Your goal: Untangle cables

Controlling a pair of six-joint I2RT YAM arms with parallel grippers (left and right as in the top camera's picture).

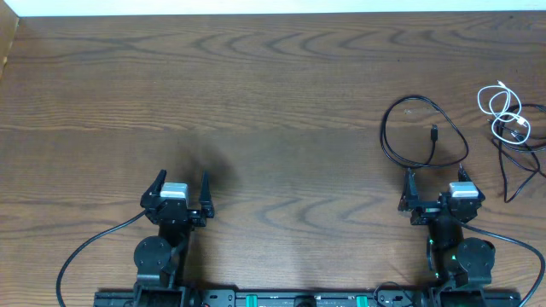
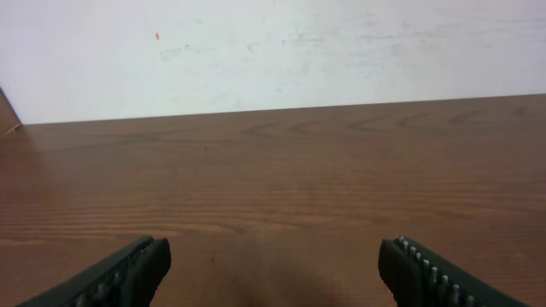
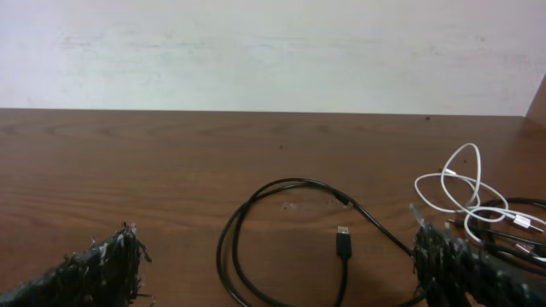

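left jaws spread wide, empty, right jaws spread wide, empty, black cable loop [image 1: 382,135] just before them

Overhead camera looked straight down on the table [image 1: 256,85] from well above, taking in most of its top. Each wrist camera sat low behind its own fingers, left gripper [image 2: 275,249] and right gripper [image 3: 277,239], facing forward across the wood to the white wall [image 2: 273,51]. Right wrist view, close in, shared the black cable loop [image 3: 286,182] and white cable [image 3: 467,147] with the overhead.
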